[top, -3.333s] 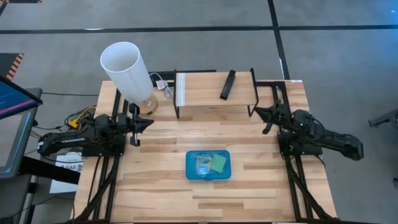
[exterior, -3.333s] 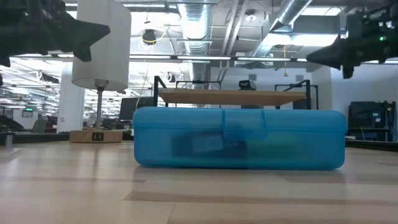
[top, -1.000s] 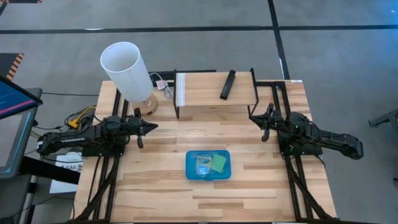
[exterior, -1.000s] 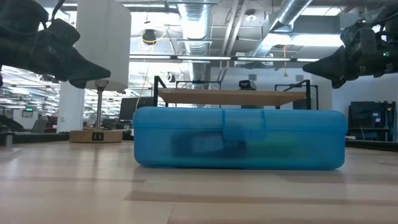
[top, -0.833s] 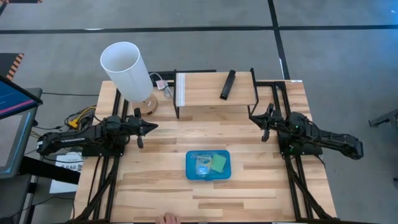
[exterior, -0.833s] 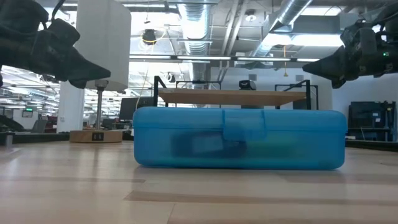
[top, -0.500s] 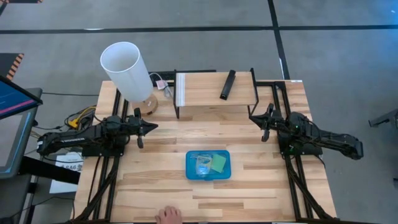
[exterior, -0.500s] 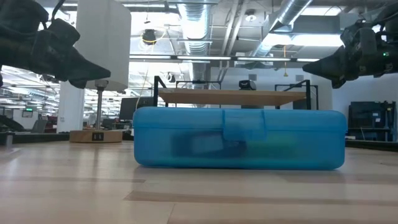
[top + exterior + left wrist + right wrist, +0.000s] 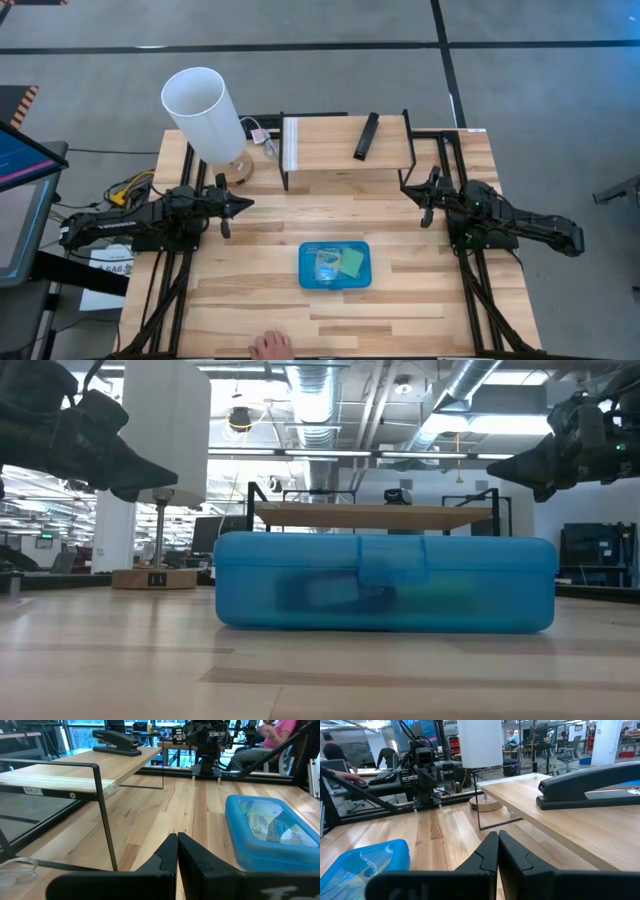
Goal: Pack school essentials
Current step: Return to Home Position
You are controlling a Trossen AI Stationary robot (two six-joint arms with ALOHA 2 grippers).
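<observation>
Left tool [image 9: 229, 205] and right tool [image 9: 424, 196] are seen pressed together at the tips; homing should be done slowly, well clear of the closed blue box [image 9: 335, 265].

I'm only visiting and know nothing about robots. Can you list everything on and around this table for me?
blue supply box: one, see-through blue, lid shut, middle of the table
green pad: one, green, inside the box, seen through its lid
white cylinder: one, white, on a round wooden base, back left
shelf: one, pale wood on a black frame, back middle
stapler: one, black, on the shelf
table: one, pale wood
person's hand: one, at the table's near edge
left gripper: one, dark, shut, over the table's left side
right gripper: one, dark, shut, over the right side
</observation>
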